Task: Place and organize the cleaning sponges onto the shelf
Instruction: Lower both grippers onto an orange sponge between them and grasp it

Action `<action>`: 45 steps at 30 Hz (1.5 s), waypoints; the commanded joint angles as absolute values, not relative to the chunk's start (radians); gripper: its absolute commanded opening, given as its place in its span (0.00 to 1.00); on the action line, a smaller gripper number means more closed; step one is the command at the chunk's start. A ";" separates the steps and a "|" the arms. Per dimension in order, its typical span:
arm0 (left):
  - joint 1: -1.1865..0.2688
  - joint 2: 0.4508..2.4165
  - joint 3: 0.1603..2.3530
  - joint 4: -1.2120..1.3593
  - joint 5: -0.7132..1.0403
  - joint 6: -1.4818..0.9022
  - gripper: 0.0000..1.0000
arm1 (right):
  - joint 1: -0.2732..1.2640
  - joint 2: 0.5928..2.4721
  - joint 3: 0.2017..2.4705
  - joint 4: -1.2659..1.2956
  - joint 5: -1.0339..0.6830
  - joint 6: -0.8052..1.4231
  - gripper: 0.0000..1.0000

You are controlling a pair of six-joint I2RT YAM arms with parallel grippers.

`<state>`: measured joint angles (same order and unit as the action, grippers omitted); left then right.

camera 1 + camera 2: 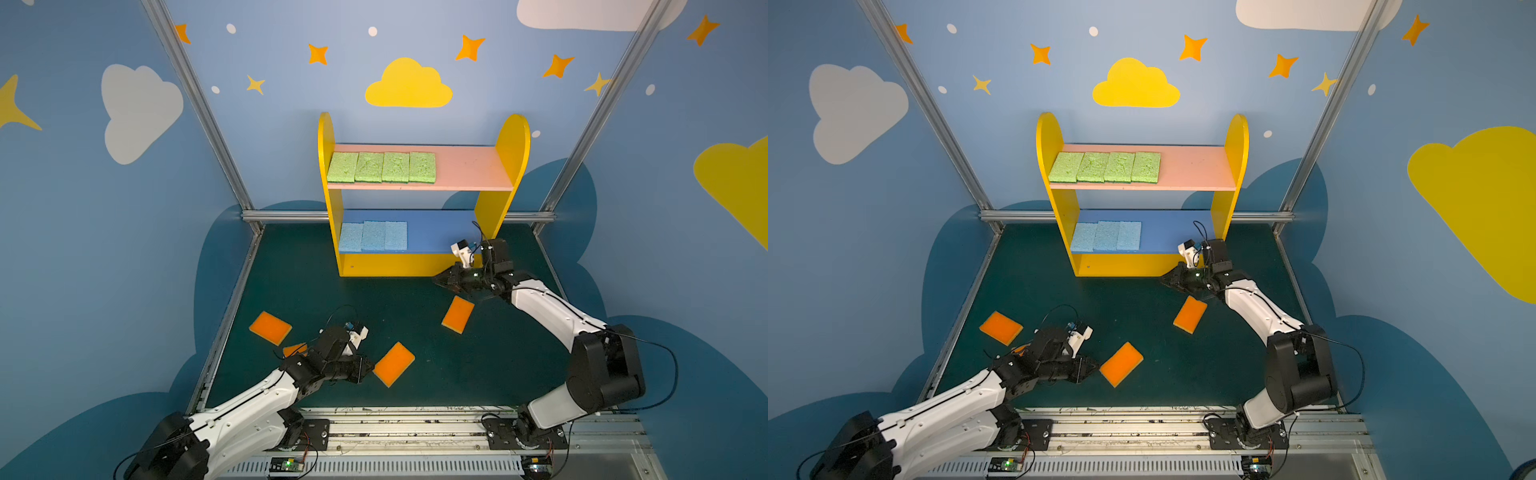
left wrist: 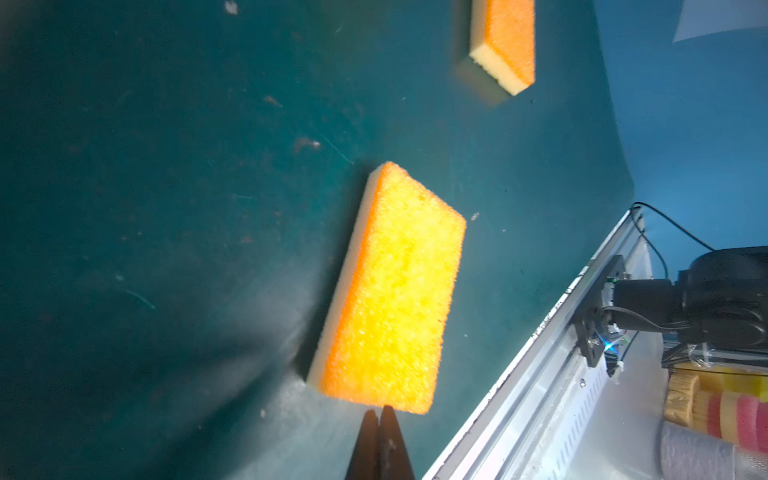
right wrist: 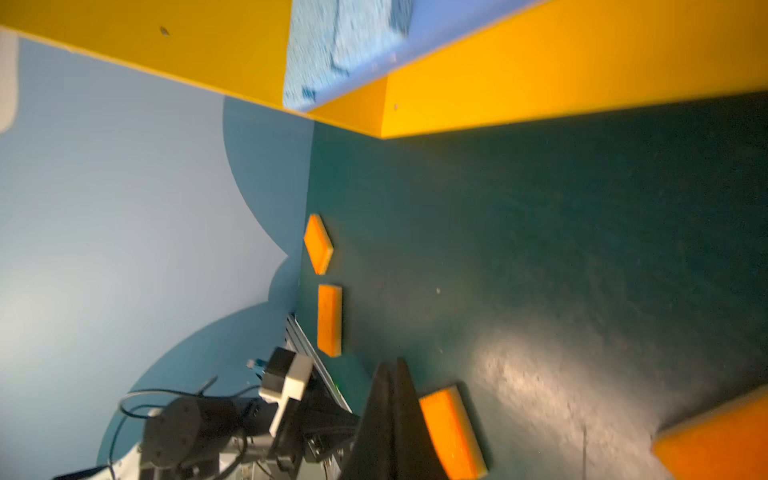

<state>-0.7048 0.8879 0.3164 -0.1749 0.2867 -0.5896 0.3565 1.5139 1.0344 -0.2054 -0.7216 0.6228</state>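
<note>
The shelf [image 1: 513, 137] is seen at the back of the green mat [image 1: 498, 365]. It is built of yellow round-topped side panels, a pink board [image 1: 469, 166] above, a blue board [image 1: 440, 230] below and a yellow base [image 1: 395, 264]. Four light green sponges [image 1: 381, 167], flat and coarse-pored, are laid side by side in a row on the left part of the pink board. Three light blue sponges [image 1: 373, 236] are lined up likewise on the left part of the blue board.

Four orange sponges with a pale yellow layer are scattered flat on the mat, orange face up:
- the left orange sponge [image 1: 270, 327], near the mat's left edge
- the hidden orange sponge [image 1: 294, 349], mostly covered by the left arm
- the middle orange sponge [image 1: 394, 363]
- the right orange sponge [image 1: 458, 314], in front of the shelf's right end

The left gripper [image 1: 369, 368] is held low over the mat with its jaws pressed together and nothing between them. Its tips are seen at the short end of the middle orange sponge. Whether that end is touched cannot be told.

The right gripper [image 1: 436, 279] is likewise closed tight and empty. It is held just in front of the yellow base, near the right orange sponge.
</note>
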 commanded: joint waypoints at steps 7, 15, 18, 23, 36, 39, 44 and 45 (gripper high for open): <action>-0.839 0.913 0.258 -0.220 0.179 -0.728 0.03 | 0.367 1.419 0.862 -0.215 -0.705 0.594 0.00; -0.925 1.090 0.293 -0.048 0.136 -0.769 0.03 | 0.367 1.458 0.864 -0.189 -0.739 0.604 0.00; -0.943 1.181 0.327 0.042 0.138 -0.770 0.03 | 0.362 1.466 0.863 -0.182 -0.744 0.604 0.00; -0.953 1.343 0.403 0.183 0.148 -0.775 0.03 | 0.340 1.453 0.841 -0.180 -0.747 0.597 0.00; -0.957 1.633 0.759 0.206 0.180 -0.690 0.21 | 0.262 1.366 0.738 -0.220 -0.740 0.569 0.20; -0.957 1.569 0.735 0.169 0.146 -0.683 0.39 | 0.265 1.383 0.713 -0.216 -0.747 0.554 0.40; -0.956 1.434 0.662 0.105 0.074 -0.681 0.57 | 0.317 1.437 0.683 -0.161 -0.726 0.569 0.51; -0.952 1.408 0.645 0.088 0.052 -0.685 0.58 | 0.339 1.451 0.684 -0.154 -0.713 0.571 0.51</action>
<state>-0.9558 1.4612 0.6781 0.1570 0.1150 -0.6983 0.3012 1.4223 0.6937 -0.1810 -0.7349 0.5762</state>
